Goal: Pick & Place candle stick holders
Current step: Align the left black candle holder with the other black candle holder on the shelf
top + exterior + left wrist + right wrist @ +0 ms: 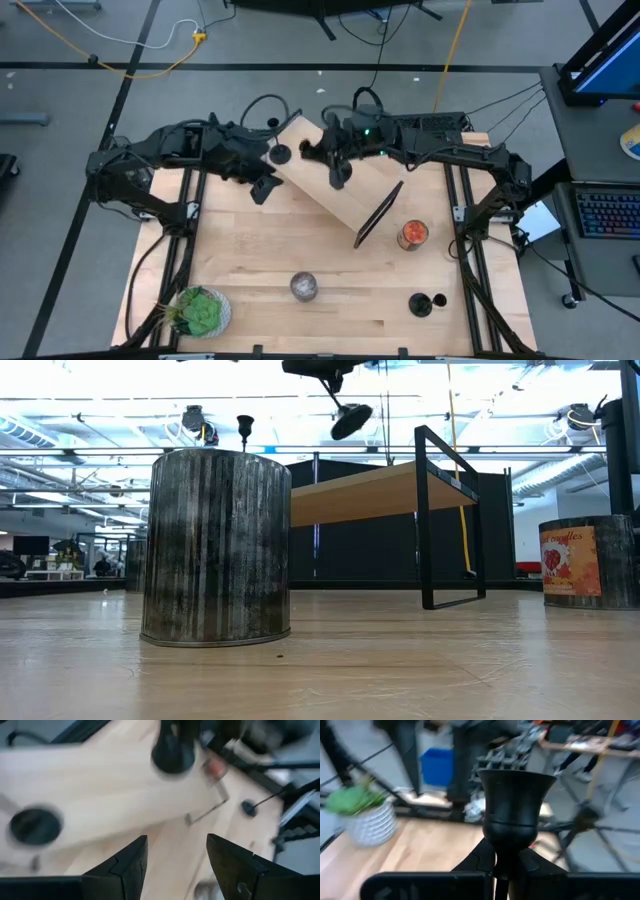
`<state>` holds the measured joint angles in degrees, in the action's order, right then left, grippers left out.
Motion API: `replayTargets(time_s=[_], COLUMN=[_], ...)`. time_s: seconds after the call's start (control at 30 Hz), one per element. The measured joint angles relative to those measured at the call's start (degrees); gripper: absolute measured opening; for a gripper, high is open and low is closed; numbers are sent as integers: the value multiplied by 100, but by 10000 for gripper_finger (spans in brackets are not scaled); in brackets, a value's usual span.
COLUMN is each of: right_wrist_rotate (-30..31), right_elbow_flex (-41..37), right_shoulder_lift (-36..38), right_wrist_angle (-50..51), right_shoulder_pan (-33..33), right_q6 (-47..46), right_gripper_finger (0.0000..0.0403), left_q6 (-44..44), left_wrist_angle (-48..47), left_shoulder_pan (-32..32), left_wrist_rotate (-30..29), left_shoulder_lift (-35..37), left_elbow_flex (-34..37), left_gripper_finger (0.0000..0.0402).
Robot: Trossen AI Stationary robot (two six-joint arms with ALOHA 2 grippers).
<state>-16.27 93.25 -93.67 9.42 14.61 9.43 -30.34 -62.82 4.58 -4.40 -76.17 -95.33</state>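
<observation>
we take the raised wooden shelf [335, 180] at the far middle of the desk [330, 255] as our landmark. the right gripper [338, 165] hangs over the shelf's middle, jaws clamped on the stem of a candle stick holder [516, 800]; in the low view its round base [351, 420] hangs tilted in the air above the shelf top. a second holder [279, 154] stands upright on the shelf's far-left part, its small cup [244, 426] showing above the silver jar in the low view. the left gripper [175, 860] sits just off the shelf's left edge, jaws apart and holding nothing.

around the shelf: its black wire frame leg [378, 214] drops to the desk on the near-right side. an orange-red glass jar [412, 234] stands just right of that leg. a silver jar [304, 287] stands well nearer than the shelf, mid-desk, and hides much of the shelf in the low view. a third holder [427, 304] is at the near right, well apart from the shelf. a potted plant [200, 311] sits at the near-left corner.
</observation>
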Motion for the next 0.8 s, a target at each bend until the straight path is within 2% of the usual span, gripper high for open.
replayTargets(time_s=[0.27,0.5,0.63,0.8], right_wrist_rotate=[-27,-39,-46,-29], right_elbow_flex=[-122,-571,-616,-616], right_shoulder_lift=[-10,-345,-688,-1047], right_wrist_angle=[-1367,-3152,-3789,-4382], right_shoulder_pan=[560,932,1043,1117], right_q6=[-166,-905,-1200,-1346], right_gripper_finger=[11,11,11,11], left_q6=[-483,-1107,-1701,-2388], left_wrist_angle=[-777,-1247,-1366,-1329], left_shoulder_pan=[-455,-951,-1191,-1428], left_wrist_rotate=[-805,-2160,-2856,-3195], left_shoulder_lift=[92,133,402,836], left_elbow_flex=[-5,65,390,1075], left_gripper_finger=[209,209,209,209])
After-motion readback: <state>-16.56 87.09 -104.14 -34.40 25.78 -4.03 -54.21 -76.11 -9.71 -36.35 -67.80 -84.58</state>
